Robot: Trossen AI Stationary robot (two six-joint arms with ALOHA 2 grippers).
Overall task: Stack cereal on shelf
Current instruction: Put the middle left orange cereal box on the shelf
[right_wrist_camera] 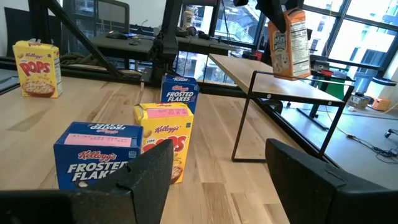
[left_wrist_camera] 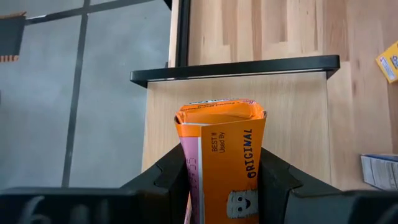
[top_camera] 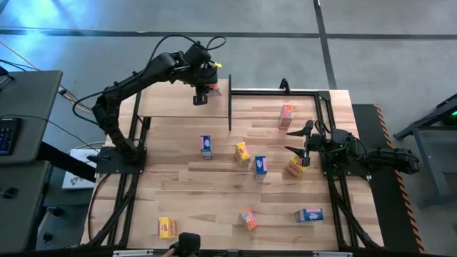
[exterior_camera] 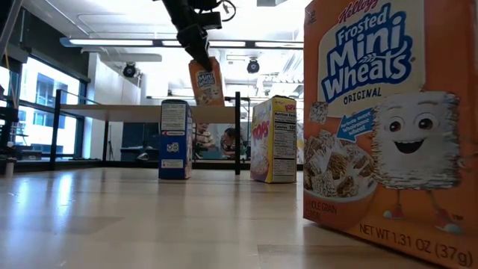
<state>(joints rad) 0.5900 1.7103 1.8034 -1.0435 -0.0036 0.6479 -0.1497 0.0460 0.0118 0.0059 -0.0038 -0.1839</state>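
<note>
My left gripper [top_camera: 202, 93] is over the right end of the light-wood shelf [top_camera: 171, 103], shut on an orange cereal box [exterior_camera: 206, 81]. That box hangs tilted just above the plank [exterior_camera: 112, 110]; whether its lower end touches, I cannot tell. My right gripper [top_camera: 303, 146] waits open at the table's right side, next to a yellow box [top_camera: 296, 167]. Several more boxes rest on the tabletop: blue [top_camera: 206, 146], yellow [top_camera: 243, 153], blue [top_camera: 260, 165], orange [top_camera: 286, 116], yellow [top_camera: 166, 227], orange [top_camera: 248, 218], blue [top_camera: 309, 214]. My left gripper [left_wrist_camera: 224, 186] pinches the orange box's upper part [left_wrist_camera: 217, 168] between its two fingers [left_wrist_camera: 168, 177], on opposite sides. The fingers slant down from above [exterior_camera: 196, 46]. The box hangs tilted below them, its free lower end [left_wrist_camera: 217, 112] over the shelf plank [left_wrist_camera: 298, 124].
The shelf stands on thin black posts [top_camera: 229, 114] at the table's far left-centre. A black metal frame [top_camera: 325, 107] runs along the table's right and far edges. One orange box [exterior_camera: 381, 127] fills the low view's right side. People sit in the room beyond [exterior_camera: 231, 142].
</note>
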